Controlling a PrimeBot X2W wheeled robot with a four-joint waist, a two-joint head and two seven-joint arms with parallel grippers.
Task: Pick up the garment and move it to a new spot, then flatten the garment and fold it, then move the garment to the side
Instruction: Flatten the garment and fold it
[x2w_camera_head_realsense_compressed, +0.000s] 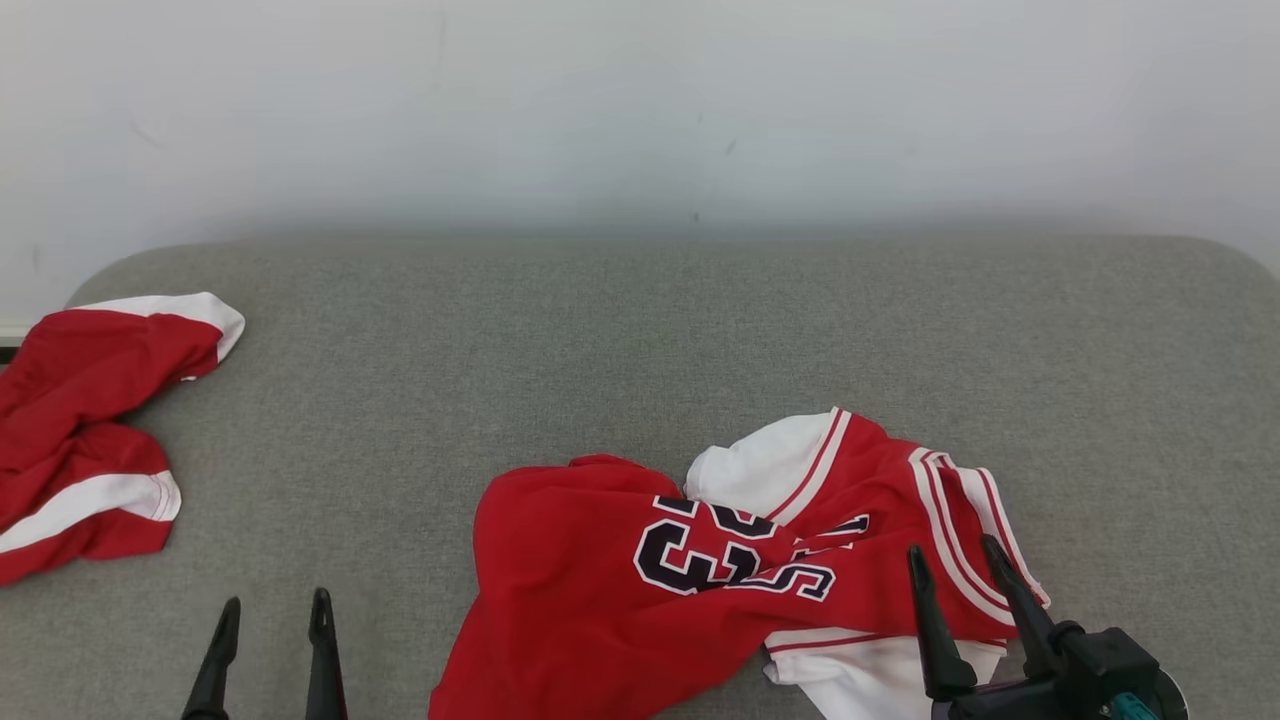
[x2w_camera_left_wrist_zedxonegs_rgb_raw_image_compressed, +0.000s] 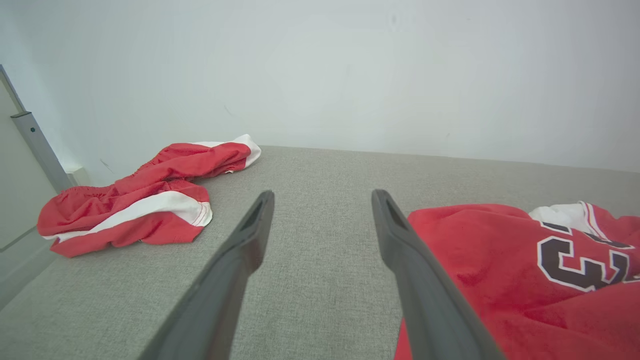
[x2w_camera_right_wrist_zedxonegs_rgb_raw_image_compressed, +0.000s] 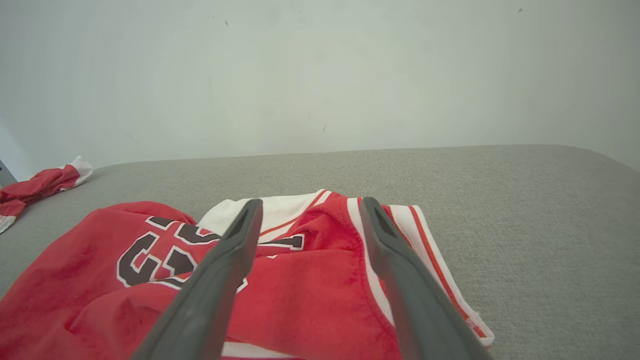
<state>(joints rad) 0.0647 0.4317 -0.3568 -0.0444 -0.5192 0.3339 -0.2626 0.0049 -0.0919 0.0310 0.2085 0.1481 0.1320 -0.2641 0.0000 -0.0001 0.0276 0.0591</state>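
Red jersey (x2w_camera_head_realsense_compressed: 620, 590) lay near the cushion's (x2w_camera_head_realsense_compressed: 640, 330) front edge, right of middle, red shorts (x2w_camera_head_realsense_compressed: 80, 430) at its left edge, left wrist view, my left pincer (x2w_camera_left_wrist_zedxonegs_rgb_raw_image_compressed: 322, 195) stood open beside the jersey, right wrist view, my right pincer (x2w_camera_right_wrist_zedxonegs_rgb_raw_image_compressed: 311, 201) gaped empty over it.

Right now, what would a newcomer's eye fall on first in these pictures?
A crumpled red jersey with dark numerals lies front and centre on the grey padded surface. A second red-and-white garment sits bunched at the surface's far left edge. The left gripper hangs beside the jersey, the right gripper over its striped edge, both with fingers spread.
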